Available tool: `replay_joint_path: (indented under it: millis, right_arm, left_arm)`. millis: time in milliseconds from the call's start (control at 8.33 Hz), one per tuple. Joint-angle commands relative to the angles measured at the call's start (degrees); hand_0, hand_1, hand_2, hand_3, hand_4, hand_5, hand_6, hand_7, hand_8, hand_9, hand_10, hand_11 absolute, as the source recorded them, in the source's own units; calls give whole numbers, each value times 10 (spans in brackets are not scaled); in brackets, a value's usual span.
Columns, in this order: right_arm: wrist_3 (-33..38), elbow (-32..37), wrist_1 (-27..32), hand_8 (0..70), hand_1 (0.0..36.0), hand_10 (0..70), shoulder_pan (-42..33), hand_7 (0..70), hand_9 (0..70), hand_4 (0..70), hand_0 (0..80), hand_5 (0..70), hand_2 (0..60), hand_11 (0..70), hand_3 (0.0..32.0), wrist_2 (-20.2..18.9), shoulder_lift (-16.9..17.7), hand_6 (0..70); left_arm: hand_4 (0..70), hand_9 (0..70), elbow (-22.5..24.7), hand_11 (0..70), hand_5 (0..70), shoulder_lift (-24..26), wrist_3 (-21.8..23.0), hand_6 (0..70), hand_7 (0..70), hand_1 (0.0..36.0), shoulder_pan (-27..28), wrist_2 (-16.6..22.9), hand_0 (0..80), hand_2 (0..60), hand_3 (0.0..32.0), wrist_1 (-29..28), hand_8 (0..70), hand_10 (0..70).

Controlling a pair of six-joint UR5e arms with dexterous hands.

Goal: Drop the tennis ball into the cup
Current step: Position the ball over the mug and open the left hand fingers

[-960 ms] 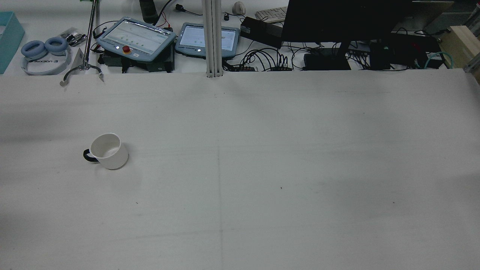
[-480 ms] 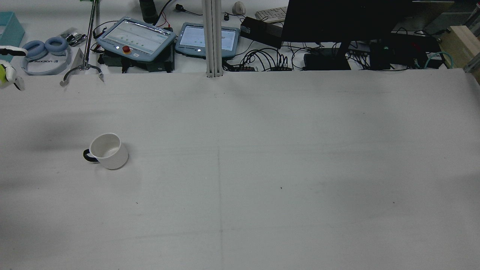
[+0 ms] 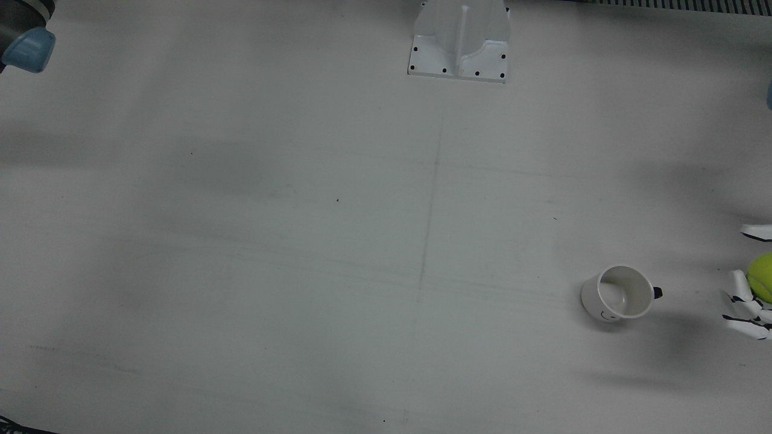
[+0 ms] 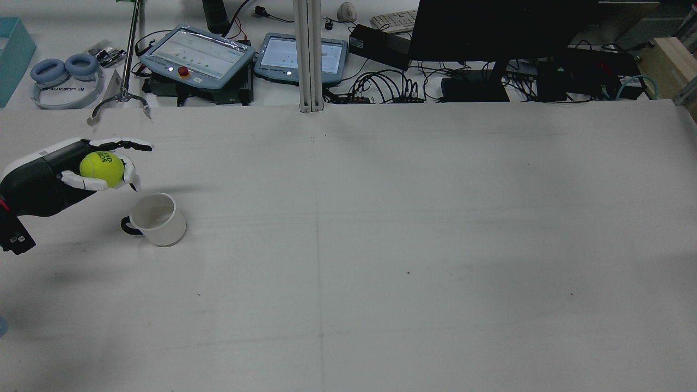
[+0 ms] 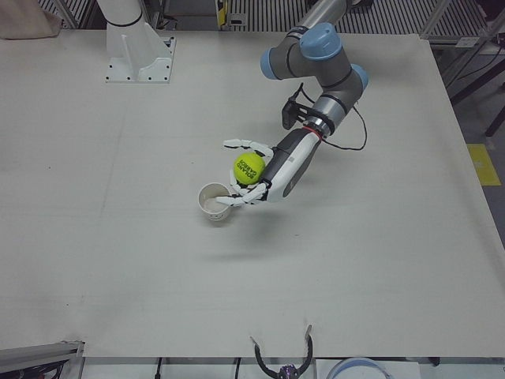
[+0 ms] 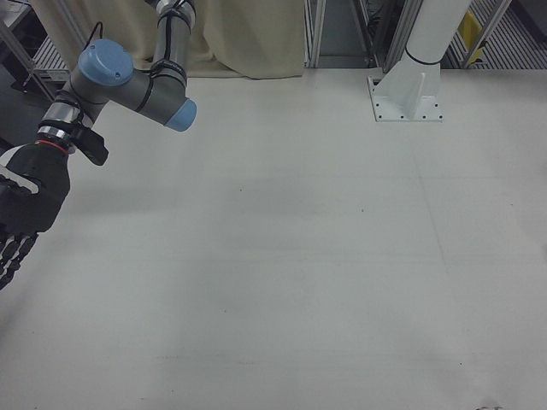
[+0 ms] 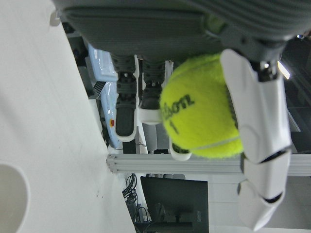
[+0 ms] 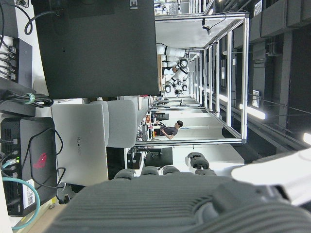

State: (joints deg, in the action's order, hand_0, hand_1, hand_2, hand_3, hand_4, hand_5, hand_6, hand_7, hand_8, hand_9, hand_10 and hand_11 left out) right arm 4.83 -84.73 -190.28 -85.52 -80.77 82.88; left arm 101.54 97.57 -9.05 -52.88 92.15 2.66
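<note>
So the left hand (image 4: 81, 171) has its fingers wrapped around the tennis ball (image 4: 102, 168), carried up off the table, just beside the cup (image 4: 158, 219) and not over its mouth yet, probably lining up the drop. Cup sits upright and looks empty. Right hand (image 6: 24, 205) hangs well away from the cup, fingers look loosely extended, holding nothing.

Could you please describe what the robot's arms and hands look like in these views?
Both arms are grey tubes with light blue joint caps, with one white pedestal between them. The left arm carries a thin black cable and a red ring at the wrist. The left hand and right hand have dark grey bodies; the left fingers are white with black joints.
</note>
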Motion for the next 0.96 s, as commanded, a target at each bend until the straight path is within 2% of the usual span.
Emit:
replay_joint_path:
  millis: [0,120,240,360,480,600,840]
  right_arm:
    - [0,0,0,0,0,0,0,0,0,0,0,0,0,0,0,0,0,0]
    - [0,0,0,0,0,0,0,0,0,0,0,0,0,0,0,0,0,0]
    - [0,0,0,0,0,0,0,0,0,0,0,0,0,0,0,0,0,0]
    - [0,0,0,0,0,0,0,0,0,0,0,0,0,0,0,0,0,0]
    - [0,0,0,0,0,0,0,0,0,0,0,0,0,0,0,0,0,0]
    - [0,0,0,0,0,0,0,0,0,0,0,0,0,0,0,0,0,0]
    - [0,0,0,0,0,0,0,0,0,0,0,0,0,0,0,0,0,0]
  left_arm:
    - [261,674,-36,426,228,32,0,700,700,56,25,-1,473,157,0,-7,517,294]
    - [255,634,-36,393,212,27,-2,700,700,64,23,0,475,155,0,-22,488,268]
    - [199,384,-36,247,150,24,-4,657,619,84,23,0,463,172,0,-25,324,166]
    - [146,119,-35,112,103,23,-4,397,203,96,24,0,456,157,0,-27,139,72]
    - [118,58,-36,58,88,18,-4,320,84,91,24,-1,445,143,0,-29,96,34]
    - [92,42,-36,30,68,16,-4,226,53,88,24,0,426,128,0,-32,68,15]
    - [87,35,-37,17,61,16,-4,203,39,80,24,0,413,118,0,-31,59,7]
